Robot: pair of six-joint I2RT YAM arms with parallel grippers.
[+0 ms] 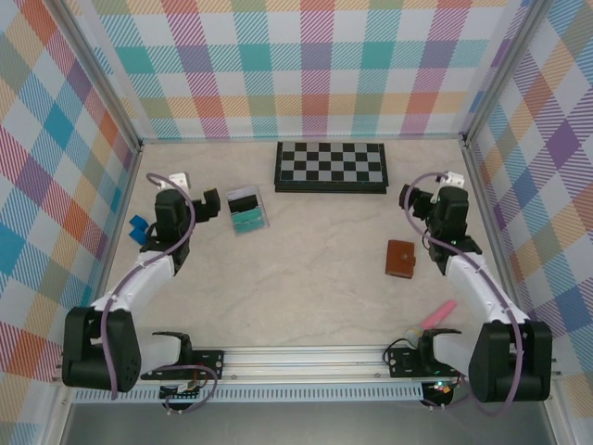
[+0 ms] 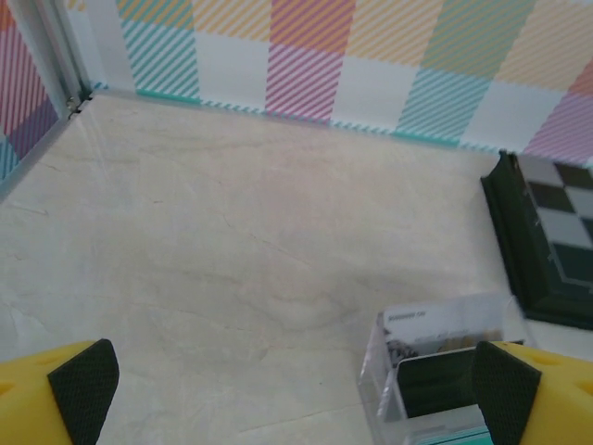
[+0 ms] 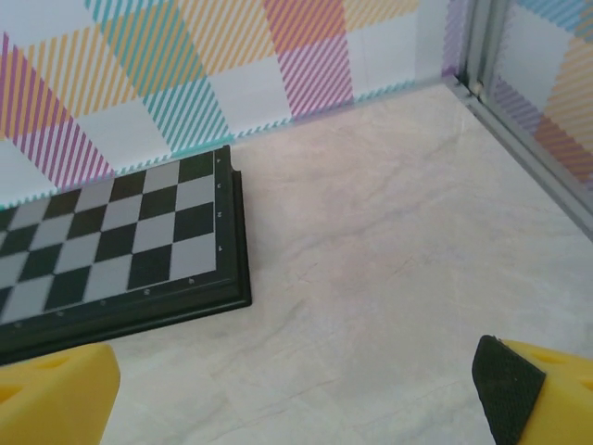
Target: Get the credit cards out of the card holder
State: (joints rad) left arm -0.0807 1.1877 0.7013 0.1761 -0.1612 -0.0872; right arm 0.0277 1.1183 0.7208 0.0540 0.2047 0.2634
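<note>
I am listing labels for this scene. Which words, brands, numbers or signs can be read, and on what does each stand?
Nothing reads clearly.
White label in the clear plastic tray: one short dark printed line, too blurred to read.
Chessboard: no letters or numbers seen.
Card holder: no marking seen.

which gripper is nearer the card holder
The right gripper: the brown card holder lies close by it, while the left gripper is far off, by the clear tray.

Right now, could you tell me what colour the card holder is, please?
The card holder is brown, clearest in the top external view.
</note>
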